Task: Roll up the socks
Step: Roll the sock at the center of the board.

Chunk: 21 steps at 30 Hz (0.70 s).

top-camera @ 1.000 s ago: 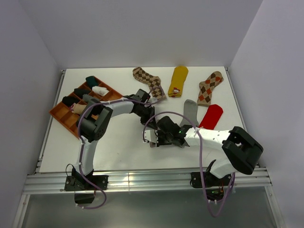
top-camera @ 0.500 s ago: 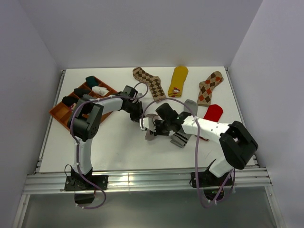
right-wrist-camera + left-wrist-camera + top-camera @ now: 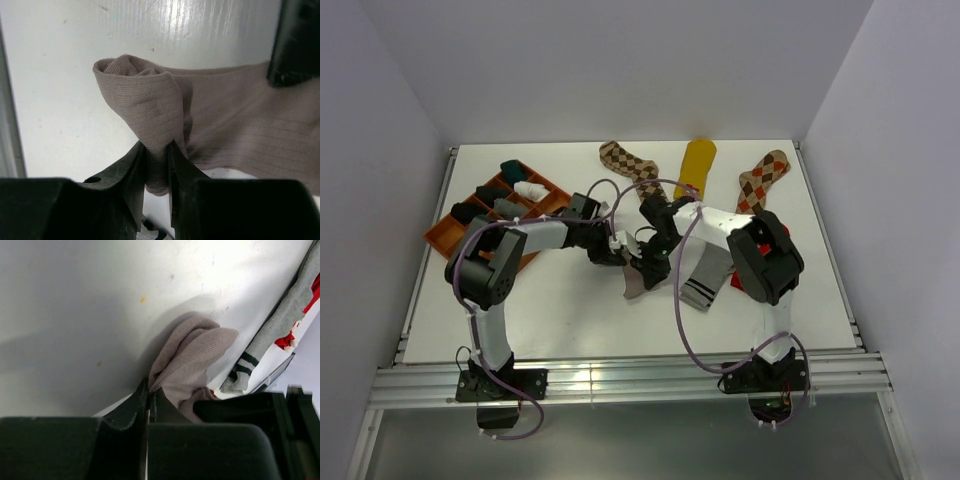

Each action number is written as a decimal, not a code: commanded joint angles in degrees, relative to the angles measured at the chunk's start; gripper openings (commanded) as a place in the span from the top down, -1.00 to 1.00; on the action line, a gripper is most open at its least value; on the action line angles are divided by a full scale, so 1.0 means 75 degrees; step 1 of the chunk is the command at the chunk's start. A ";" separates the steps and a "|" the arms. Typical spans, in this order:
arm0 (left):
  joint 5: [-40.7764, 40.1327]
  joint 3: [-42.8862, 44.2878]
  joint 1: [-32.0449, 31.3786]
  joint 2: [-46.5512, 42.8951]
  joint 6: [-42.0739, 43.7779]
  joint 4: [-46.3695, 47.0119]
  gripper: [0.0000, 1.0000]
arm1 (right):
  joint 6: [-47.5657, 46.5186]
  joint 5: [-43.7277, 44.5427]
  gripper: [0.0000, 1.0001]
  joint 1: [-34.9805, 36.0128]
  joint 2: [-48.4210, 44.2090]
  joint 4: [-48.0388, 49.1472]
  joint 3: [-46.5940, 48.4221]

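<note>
The left arm (image 3: 535, 238) is angling rightward from a bent elbow, and the right arm (image 3: 720, 222) is folding back leftward, so both wrists are sitting close together. The left end effector (image 3: 148, 392) is pinching the taupe sock (image 3: 145, 105) with its jaws pressed together. The right end effector (image 3: 156, 150) is clamping a fold of it.

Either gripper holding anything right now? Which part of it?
Both grip the taupe ribbed fabric sock. The right gripper pinches its rolled-over fold. The left gripper is shut on an edge of the bunched end, as far as its wrist view shows.
</note>
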 commanded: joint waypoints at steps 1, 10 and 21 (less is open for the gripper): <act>-0.0860 -0.0567 0.0114 -0.0569 -0.0357 0.0950 0.89 | -0.0265 -0.0553 0.67 -0.0274 0.0623 -0.1994 0.0314; -0.1141 -0.1141 -0.0003 -0.1085 -0.0451 0.1396 0.36 | -0.0218 -0.0470 0.64 -0.0310 0.1796 -0.3201 0.1428; -0.2124 -0.2477 -0.0166 -0.3003 -0.0990 0.2192 0.23 | 0.0133 -0.0576 0.64 -0.0614 0.2054 -0.3154 0.1615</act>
